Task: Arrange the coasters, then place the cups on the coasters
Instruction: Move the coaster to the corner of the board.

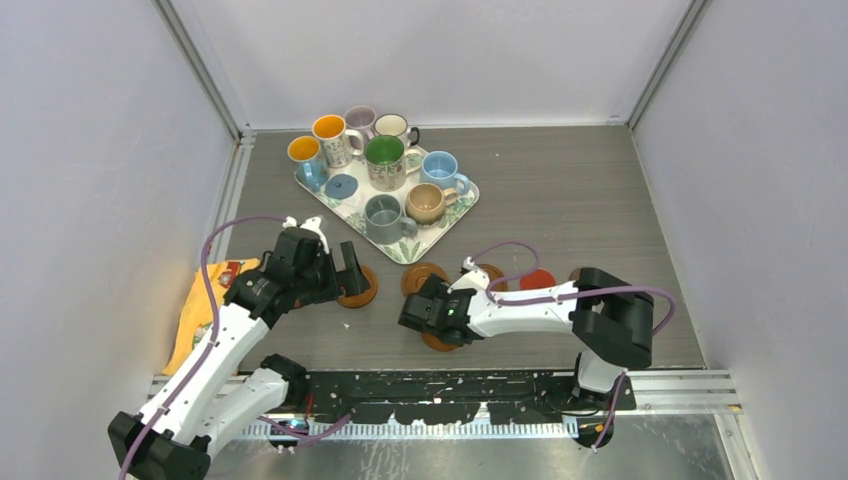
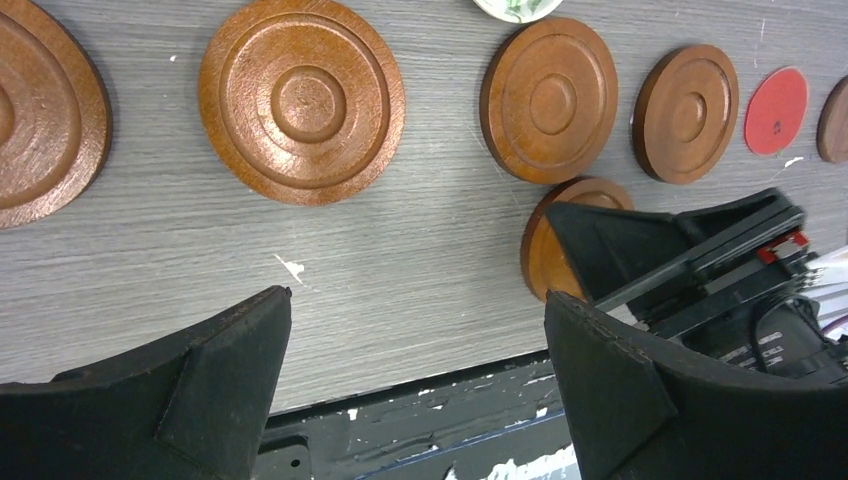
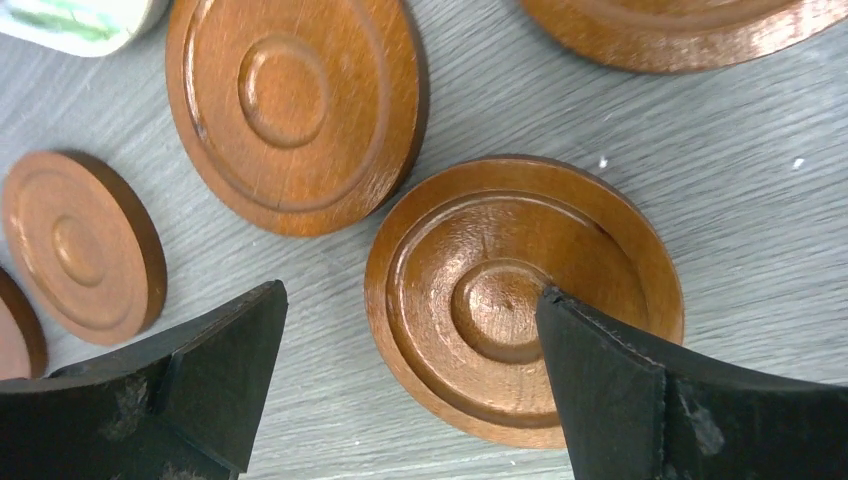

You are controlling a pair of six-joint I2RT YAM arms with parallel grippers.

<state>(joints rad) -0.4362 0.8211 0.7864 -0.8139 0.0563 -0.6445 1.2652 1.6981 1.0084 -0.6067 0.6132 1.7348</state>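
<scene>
Eight cups [image 1: 384, 152] are seen grouped on the leaf-patterned tray [image 1: 412, 252] at the back of the bench [image 1: 580, 190], a little left of centre. Seven coasters [image 2: 302, 100] are laid flat on the bench nearer the arms, in a loose row between the tray and the near edge. Most are orange-brown wood with ringed faces. A thin red coaster [image 2: 777, 110] is placed toward the right end, and a darker coaster [image 2: 835, 118] just beyond it is cut off by the frame. The left end effector [image 2: 415, 340] is held above bare bench, its fingers spread wide with nothing between them. The right end effector [image 3: 410, 370] is likewise spread wide and is positioned low over the nearest coaster [image 3: 480, 300], which is only partly between its fingers. One fingertip [image 3: 620, 380] is seen overlapping the ringed face, but contact cannot be confirmed. A yellow cloth [image 1: 205, 300] is partly covered by the left arm.
</scene>
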